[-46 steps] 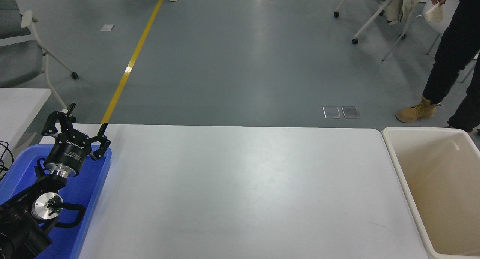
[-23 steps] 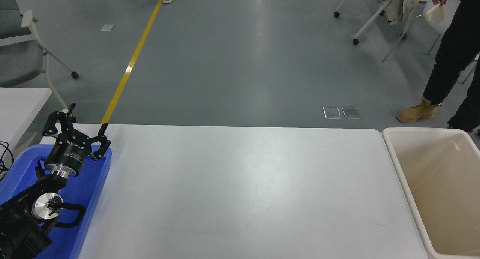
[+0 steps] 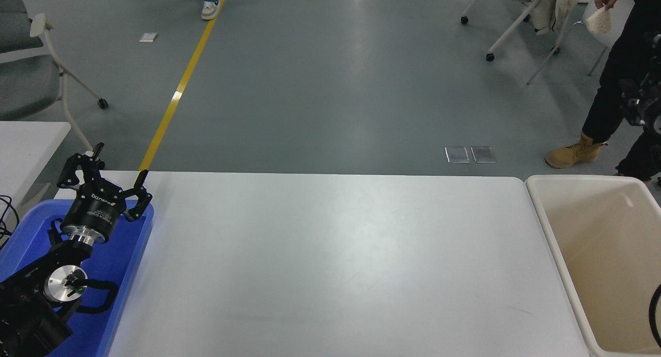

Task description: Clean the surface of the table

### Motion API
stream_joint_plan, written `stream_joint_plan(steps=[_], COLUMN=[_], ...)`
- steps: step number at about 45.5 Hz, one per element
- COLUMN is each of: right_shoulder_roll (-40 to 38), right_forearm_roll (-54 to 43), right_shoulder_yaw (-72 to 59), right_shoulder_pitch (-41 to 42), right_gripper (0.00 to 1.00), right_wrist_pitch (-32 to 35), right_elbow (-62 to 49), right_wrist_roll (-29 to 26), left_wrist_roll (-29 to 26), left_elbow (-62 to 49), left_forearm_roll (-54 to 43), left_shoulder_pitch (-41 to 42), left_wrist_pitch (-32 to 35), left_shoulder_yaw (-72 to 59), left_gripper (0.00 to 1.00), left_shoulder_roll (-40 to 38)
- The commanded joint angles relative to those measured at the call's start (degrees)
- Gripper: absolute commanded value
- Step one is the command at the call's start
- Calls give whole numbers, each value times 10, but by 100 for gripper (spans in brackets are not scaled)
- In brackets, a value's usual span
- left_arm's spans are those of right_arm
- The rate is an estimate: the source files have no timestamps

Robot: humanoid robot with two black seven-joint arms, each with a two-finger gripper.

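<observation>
My left black pincer (image 3: 109,173) hangs with its fingers spread apart and nothing between them, over the far end of the blue plastic tray (image 3: 120,264) at the lower left. The broad, matte white rectangular table surface (image 3: 330,264) stretches ahead of me from that tray to the beige plastic bin (image 3: 599,253) standing at its right end. At the right edge a dark part of my right arm (image 3: 643,101) shows against a standing person's black trouser leg (image 3: 612,93), and I cannot tell whether its pincer is apart or together.
</observation>
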Motion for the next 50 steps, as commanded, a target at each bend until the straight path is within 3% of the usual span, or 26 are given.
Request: stream_joint_plan(steps=[1,13,50], right_shoulder_roll=[68,111,93], right_forearm_roll=[0,0,0], right_shoulder_yaw=[-26,-25,39], right_shoulder_pitch=[-8,-49,-187], right_gripper=[98,98,98], right_wrist_pitch=[-3,-4,-21], right_elbow=[-5,-10,-9], right_wrist_roll=[35,106,153], left_wrist_roll=[0,0,0], left_elbow=[0,0,0], left_forearm_roll=[0,0,0], left_shoulder_pitch=[0,0,0], left_wrist_pitch=[0,0,0], left_shoulder_yaw=[0,0,1], left_gripper=[100,100,100], left_shoulder_roll=[0,0,0])
